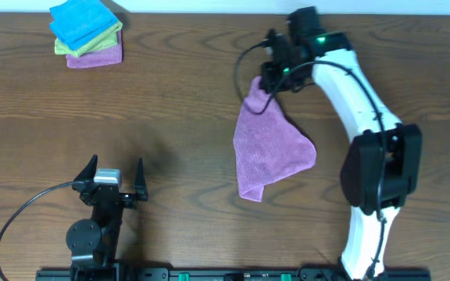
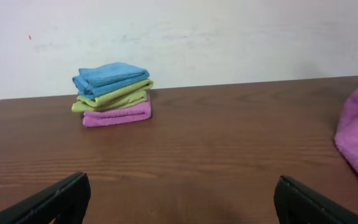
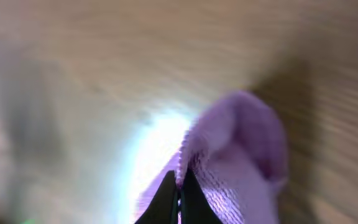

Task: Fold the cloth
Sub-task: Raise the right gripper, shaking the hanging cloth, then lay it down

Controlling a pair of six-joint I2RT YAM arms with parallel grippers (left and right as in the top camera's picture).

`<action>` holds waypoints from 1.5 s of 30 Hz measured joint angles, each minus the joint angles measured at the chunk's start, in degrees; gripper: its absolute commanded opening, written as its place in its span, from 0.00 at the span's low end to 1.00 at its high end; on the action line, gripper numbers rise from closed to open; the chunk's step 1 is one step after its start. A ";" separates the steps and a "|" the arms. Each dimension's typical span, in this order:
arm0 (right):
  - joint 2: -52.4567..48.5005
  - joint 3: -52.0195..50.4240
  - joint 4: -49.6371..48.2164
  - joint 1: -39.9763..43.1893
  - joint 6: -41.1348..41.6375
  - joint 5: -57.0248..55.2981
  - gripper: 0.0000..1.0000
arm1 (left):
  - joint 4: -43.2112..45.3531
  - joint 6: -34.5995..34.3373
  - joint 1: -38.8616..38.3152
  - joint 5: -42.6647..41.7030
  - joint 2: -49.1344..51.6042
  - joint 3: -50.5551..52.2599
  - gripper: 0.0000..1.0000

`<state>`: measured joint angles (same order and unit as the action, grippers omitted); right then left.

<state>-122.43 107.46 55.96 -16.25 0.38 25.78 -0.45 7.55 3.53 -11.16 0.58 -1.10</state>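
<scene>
The right pincer (image 1: pixel 265 86) is pinched on the far corner of the cloth (image 1: pixel 272 152), the rest trailing rumpled across the bench (image 1: pixel 170 117) right of centre (the right wrist view is blurred, yet shows it closed on lilac fabric). The left pincer (image 1: pixel 116 165) sits spread wide near the front edge, well apart from the cloth and the stack of folded cloths (image 1: pixel 88 35).

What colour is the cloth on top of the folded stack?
The top cloth is bright blue, clearest in the left wrist view.
</scene>
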 measured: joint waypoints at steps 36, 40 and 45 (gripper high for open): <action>-0.04 28.76 25.57 -2.21 -1.38 -31.52 0.02 | -0.02 -0.02 0.00 0.00 0.00 0.00 0.96; -0.57 22.03 30.75 5.29 5.29 -43.10 0.47 | -0.02 0.00 0.00 0.00 0.00 0.00 0.96; -0.98 18.80 35.01 9.64 9.94 -47.41 0.97 | 0.00 0.00 0.00 0.00 0.00 0.00 0.95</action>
<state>-123.42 126.26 90.98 -6.61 10.33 -21.63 -0.45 7.55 3.53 -11.16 0.58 -1.10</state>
